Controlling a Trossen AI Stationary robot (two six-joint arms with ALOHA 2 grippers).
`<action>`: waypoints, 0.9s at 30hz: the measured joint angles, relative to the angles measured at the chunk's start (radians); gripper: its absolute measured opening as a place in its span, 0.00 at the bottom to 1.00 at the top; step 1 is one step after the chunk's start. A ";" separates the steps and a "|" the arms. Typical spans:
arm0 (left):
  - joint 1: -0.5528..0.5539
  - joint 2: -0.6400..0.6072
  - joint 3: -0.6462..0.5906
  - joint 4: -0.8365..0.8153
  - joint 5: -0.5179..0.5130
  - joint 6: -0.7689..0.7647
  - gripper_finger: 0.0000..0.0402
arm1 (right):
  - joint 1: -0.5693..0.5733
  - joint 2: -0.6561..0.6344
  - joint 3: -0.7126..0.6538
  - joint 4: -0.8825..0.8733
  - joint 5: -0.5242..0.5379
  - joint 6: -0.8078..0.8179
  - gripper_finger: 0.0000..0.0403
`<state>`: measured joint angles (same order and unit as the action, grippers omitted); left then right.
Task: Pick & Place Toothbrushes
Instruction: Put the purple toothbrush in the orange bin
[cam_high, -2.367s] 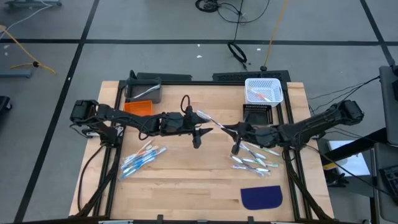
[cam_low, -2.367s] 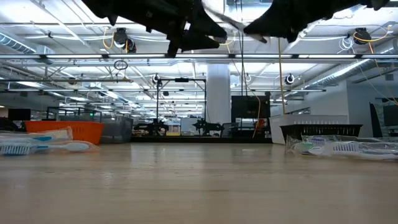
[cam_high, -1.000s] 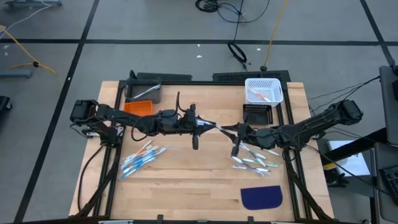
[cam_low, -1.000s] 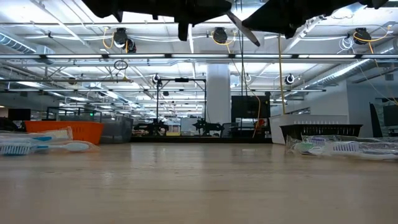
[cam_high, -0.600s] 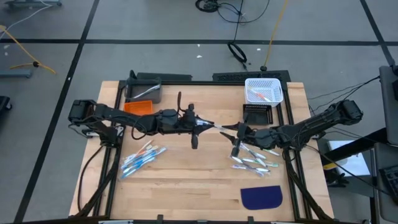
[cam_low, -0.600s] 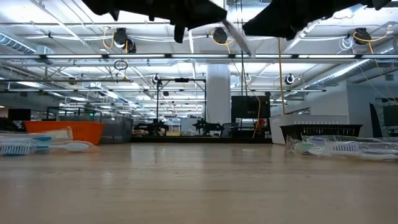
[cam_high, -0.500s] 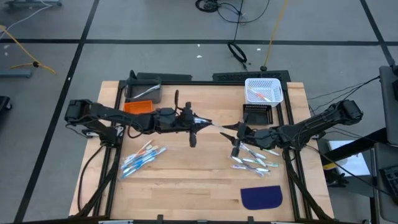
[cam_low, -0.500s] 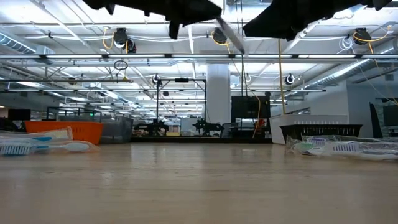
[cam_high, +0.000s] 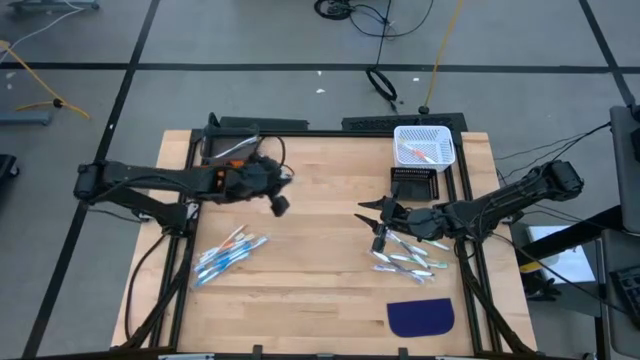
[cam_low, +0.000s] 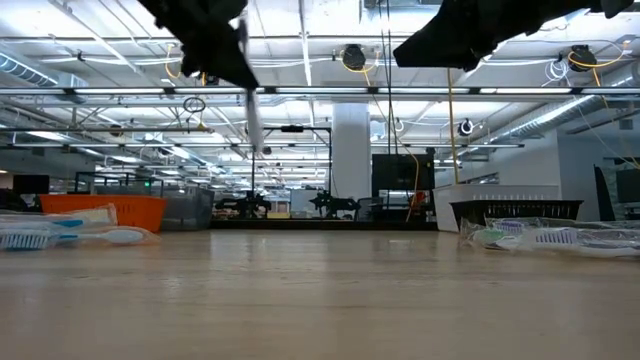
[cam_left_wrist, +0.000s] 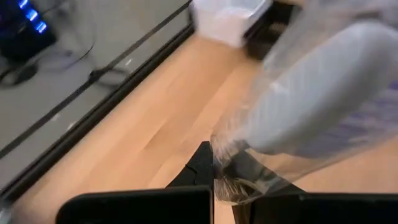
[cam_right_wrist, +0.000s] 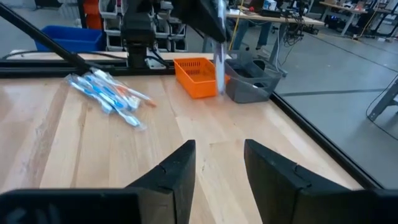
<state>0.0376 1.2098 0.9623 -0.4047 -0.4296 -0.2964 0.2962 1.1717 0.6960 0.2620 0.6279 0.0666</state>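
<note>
Pale wood forms the table (cam_high: 320, 290), with two loose heaps of wrapped toothbrushes lying on it: a blue-accented heap (cam_high: 228, 254) toward the left and a green-accented heap (cam_high: 408, 257) toward the right. The left gripper (cam_high: 281, 192) is up off the table near the orange bin (cam_high: 222, 171) and the grey bin (cam_high: 232, 145), its fingers clenched on one wrapped toothbrush (cam_low: 254, 115), which hangs below it in the low view and fills the left wrist view. The right gripper (cam_high: 368, 212) hovers just beside the green-accented heap, its fingers (cam_right_wrist: 180, 174) spread apart with nothing between them. A white basket (cam_high: 424, 146) at the table's far right holds more toothbrushes, and a dark blue mat (cam_high: 420, 317) lies near the front edge.
</note>
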 joint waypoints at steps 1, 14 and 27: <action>0.007 -0.013 0.001 -0.045 -0.010 -0.022 0.02 | 0.000 0.000 0.000 -0.005 0.000 0.000 0.33; 0.144 -0.094 0.000 -0.558 -0.026 -0.224 0.02 | 0.000 0.000 0.000 -0.017 0.000 0.000 0.33; 0.297 -0.092 0.001 -0.809 0.025 -0.244 0.02 | -0.001 0.000 0.000 -0.021 0.000 0.000 0.33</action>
<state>0.3341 1.1180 0.9630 -1.2139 -0.4048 -0.5407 0.2955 1.1717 0.6960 0.2409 0.6277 0.0666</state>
